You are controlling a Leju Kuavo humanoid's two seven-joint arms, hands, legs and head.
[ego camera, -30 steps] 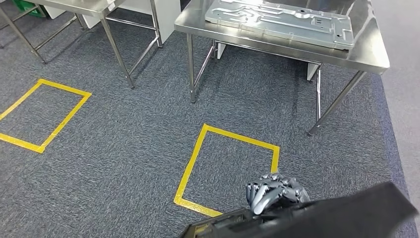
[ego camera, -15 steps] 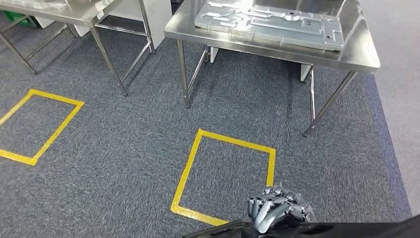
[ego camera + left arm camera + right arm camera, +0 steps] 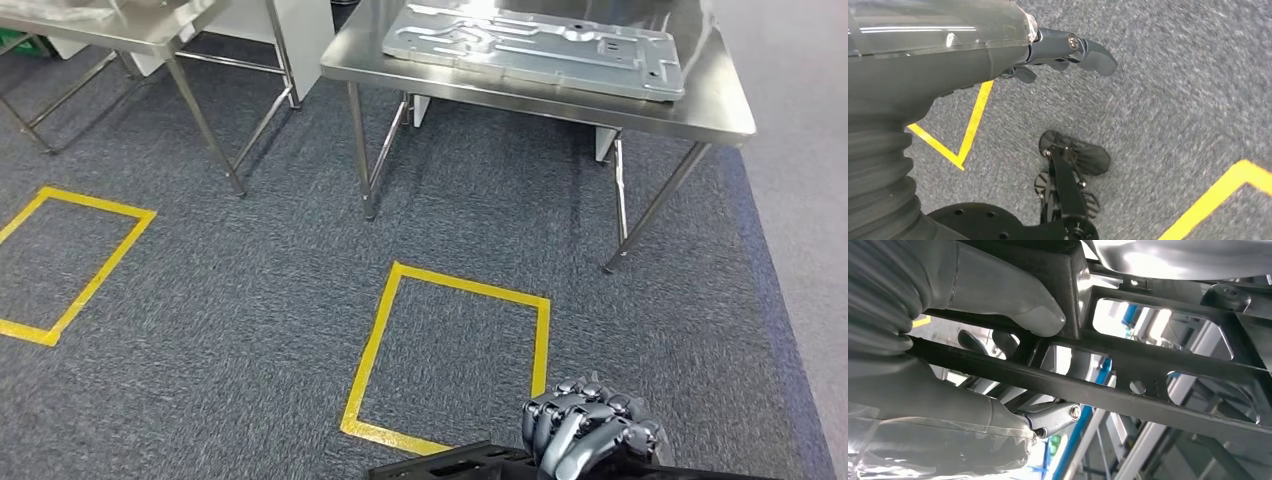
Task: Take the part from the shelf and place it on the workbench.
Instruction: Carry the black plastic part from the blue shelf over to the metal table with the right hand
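Right hand [image 3: 592, 430] has its fingers curled tight over the edge of the black frame part [image 3: 450, 464], carried low above the grey carpet [image 3: 250, 300]. Left hand [image 3: 1068, 47] holds nothing, fingers loosely apart. Farther ahead stands the steel workbench [image 3: 700, 110], bearing a metal panel [image 3: 535, 45].

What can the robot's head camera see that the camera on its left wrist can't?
Head view only: the steel workbench with a metal plate on it, and the right hand gripping the black frame part. Left wrist view only: the left hand, holding nothing, over the floor. Both: grey carpet with yellow tape squares.
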